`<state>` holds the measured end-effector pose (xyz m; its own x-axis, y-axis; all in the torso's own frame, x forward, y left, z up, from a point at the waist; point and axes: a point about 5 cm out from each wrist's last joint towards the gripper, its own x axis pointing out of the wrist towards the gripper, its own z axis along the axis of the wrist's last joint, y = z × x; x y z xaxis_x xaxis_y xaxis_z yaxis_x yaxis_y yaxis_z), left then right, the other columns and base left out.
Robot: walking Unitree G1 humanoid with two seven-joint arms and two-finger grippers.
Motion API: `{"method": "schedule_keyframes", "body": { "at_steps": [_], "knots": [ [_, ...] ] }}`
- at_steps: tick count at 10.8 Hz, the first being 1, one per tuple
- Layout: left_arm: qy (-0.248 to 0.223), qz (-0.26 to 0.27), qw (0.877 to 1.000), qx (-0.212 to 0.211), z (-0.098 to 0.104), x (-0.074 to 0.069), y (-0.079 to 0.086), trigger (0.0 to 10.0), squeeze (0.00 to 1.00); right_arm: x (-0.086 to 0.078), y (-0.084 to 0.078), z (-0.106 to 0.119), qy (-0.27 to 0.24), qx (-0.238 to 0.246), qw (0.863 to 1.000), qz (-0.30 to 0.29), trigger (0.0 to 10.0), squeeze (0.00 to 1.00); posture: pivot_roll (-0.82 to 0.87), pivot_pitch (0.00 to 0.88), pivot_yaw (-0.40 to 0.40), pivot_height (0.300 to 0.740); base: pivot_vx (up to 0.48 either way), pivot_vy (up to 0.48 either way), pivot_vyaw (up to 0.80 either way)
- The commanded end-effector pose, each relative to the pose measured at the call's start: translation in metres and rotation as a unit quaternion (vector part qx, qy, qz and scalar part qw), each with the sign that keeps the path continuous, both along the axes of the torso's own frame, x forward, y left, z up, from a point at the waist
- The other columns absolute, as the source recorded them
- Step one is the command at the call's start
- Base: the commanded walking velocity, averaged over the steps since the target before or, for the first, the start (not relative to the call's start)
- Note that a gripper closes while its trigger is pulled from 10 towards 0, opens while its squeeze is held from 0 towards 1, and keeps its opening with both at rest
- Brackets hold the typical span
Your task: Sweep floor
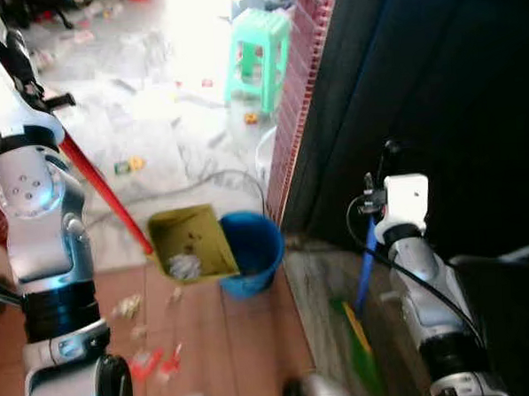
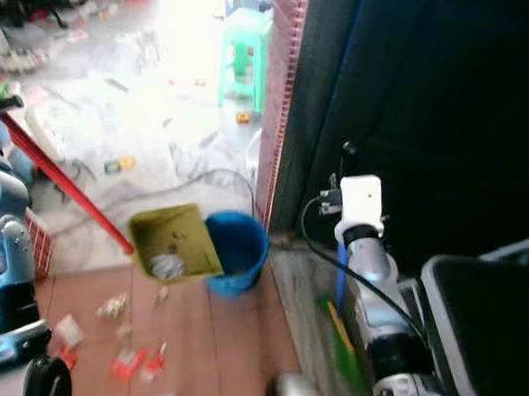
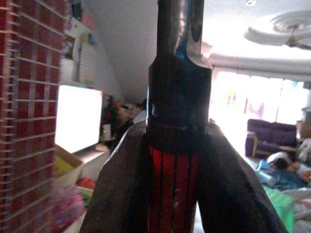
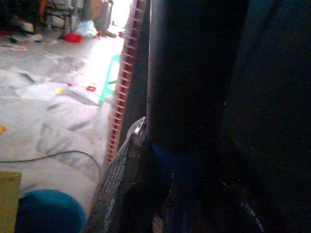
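Step in hand, by judgement: collection. The left claw (image 3: 177, 194) is clenched on the red handle (image 1: 100, 184) of one yellow dustpan (image 1: 191, 242), which is held up off the floor at the rim of one blue bucket (image 1: 254, 247); the right claw (image 4: 160, 194) is clenched on the blue shaft (image 1: 366, 268) of one broom, its green head (image 1: 356, 339) on the floor beside the wall. Next calls for tipping the scraps in the pan into the bucket; also one green stool (image 1: 257, 56), far.

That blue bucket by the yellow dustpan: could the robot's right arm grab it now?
Probably not. The right gripper is shut on the blue broom handle, and the blue bucket sits off toward the robot's left, beside the yellow dustpan.
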<state>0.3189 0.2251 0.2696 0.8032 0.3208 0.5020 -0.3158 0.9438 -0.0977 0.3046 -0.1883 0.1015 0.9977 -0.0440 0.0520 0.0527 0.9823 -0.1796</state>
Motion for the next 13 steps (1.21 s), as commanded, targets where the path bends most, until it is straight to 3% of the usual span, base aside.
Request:
{"method": "schedule_keyframes", "body": {
  "at_steps": [1,3,5,6,10,11,12,13],
  "knots": [
    [-0.048,-0.015,0.999,0.003,0.017,-0.003,-0.009,10.0,0.0,0.003,-0.003,0.009,-0.017,-0.008,1.0,-0.003,10.0,0.0,0.0,0.045,-0.063,0.74,0.0,0.0,0.0],
    [-0.047,-0.023,0.999,0.013,0.013,-0.002,-0.017,10.0,0.0,0.003,-0.002,0.009,-0.017,-0.007,1.0,-0.002,10.0,0.0,0.0,0.045,-0.064,0.74,0.0,0.0,0.0],
    [-0.066,-0.044,0.993,0.093,0.013,0.0,-0.039,10.0,0.0,0.004,-0.001,0.01,-0.017,-0.007,1.0,0.0,10.0,0.0,0.0,0.044,-0.069,0.74,0.0,0.0,0.0],
    [-0.068,-0.056,0.99,0.106,0.011,0.003,-0.048,10.0,0.0,0.004,0.0,0.01,-0.018,-0.007,1.0,0.001,10.0,0.0,0.0,0.043,-0.068,0.74,0.0,0.0,0.0],
    [-0.09,-0.118,0.982,0.115,0.011,0.009,-0.093,10.0,0.0,0.005,0.003,0.011,-0.02,-0.005,1.0,0.002,10.0,0.0,-0.01,0.04,-0.066,0.74,0.0,0.0,0.0],
    [-0.099,-0.16,0.974,0.129,0.01,0.007,-0.114,10.0,0.0,0.005,0.003,0.011,-0.02,-0.004,1.0,0.001,10.0,0.0,-0.01,0.041,-0.065,0.74,0.0,0.0,0.0],
    [-0.108,-0.234,0.952,0.165,0.006,0.0,-0.145,10.0,0.0,0.006,0.004,0.011,-0.021,-0.003,1.0,0.002,10.0,0.0,0.0,0.041,-0.065,0.74,0.0,0.0,0.0],
    [-0.11,-0.29,0.929,0.2,0.001,-0.006,-0.164,10.0,0.0,0.006,0.005,0.011,-0.021,-0.002,1.0,0.002,10.0,0.0,0.0,0.041,-0.065,0.74,0.0,0.0,0.0]
  ]
}}
